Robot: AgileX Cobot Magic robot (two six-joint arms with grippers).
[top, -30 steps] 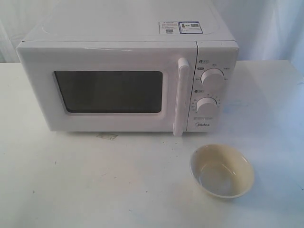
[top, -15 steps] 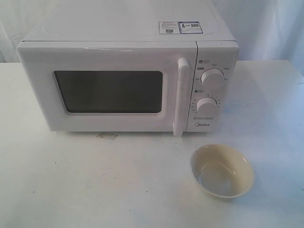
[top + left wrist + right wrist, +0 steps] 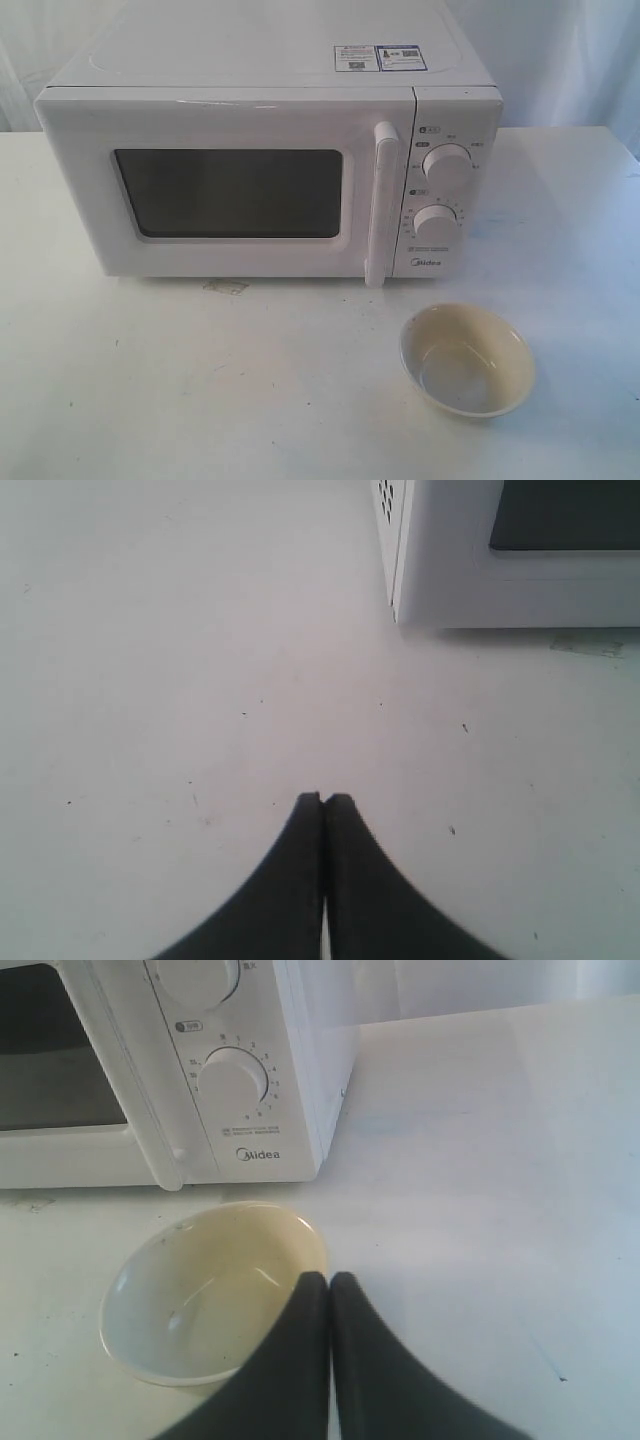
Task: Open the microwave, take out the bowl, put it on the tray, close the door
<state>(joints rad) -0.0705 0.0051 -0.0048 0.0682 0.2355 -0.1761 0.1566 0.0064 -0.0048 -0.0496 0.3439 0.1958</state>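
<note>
The white microwave (image 3: 270, 150) stands at the back of the table, its door (image 3: 230, 190) closed flat, the bar handle (image 3: 381, 205) upright beside the knob panel. The cream-yellow bowl (image 3: 467, 360) sits upright on the white table in front of the knobs. No tray shows in any view. Neither arm appears in the exterior view. My right gripper (image 3: 329, 1278) is shut and empty, hovering just beside the bowl (image 3: 205, 1290), with the microwave (image 3: 240, 1080) behind it. My left gripper (image 3: 323, 799) is shut and empty over bare table, the microwave's lower corner (image 3: 420, 580) ahead of it.
A white table (image 3: 200, 380) carries everything. A small tan stain (image 3: 226, 287) lies just in front of the microwave. White curtains hang behind.
</note>
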